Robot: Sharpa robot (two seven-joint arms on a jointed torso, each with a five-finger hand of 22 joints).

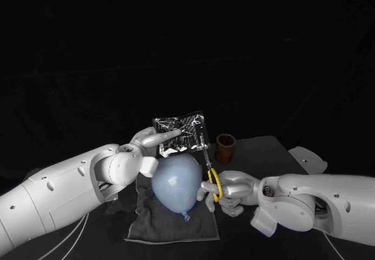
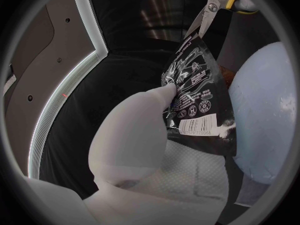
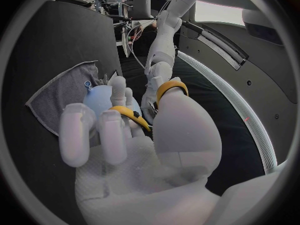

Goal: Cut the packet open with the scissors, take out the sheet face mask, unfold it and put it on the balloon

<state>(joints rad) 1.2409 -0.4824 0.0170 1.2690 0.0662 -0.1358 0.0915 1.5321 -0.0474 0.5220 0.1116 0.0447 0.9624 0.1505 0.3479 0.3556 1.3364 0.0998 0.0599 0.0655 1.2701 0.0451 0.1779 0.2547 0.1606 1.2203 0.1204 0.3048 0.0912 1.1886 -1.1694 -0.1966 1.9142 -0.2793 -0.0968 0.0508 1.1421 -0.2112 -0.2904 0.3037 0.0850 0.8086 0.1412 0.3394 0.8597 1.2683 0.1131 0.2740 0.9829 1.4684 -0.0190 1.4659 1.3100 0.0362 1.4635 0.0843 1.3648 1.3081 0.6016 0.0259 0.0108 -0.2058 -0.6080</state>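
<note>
The left hand (image 1: 150,141) pinches the foil packet (image 1: 181,134) upright just above the balloon (image 1: 176,184), which lies on a grey cloth (image 1: 160,222). The right hand (image 1: 231,189) grips yellow-handled scissors (image 1: 210,169) beside the balloon, blades at the packet's edge. The packet looks light, slick and floppy; a hold near the cut should steady it.

Grey cloth (image 1: 166,223) on the black table (image 1: 262,155), upright brown cylinder (image 1: 225,148) behind it

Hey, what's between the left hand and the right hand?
The balloon, lying on a grey cloth, sits between the left hand holding the packet and the right hand holding the scissors; the head view shows it.
</note>
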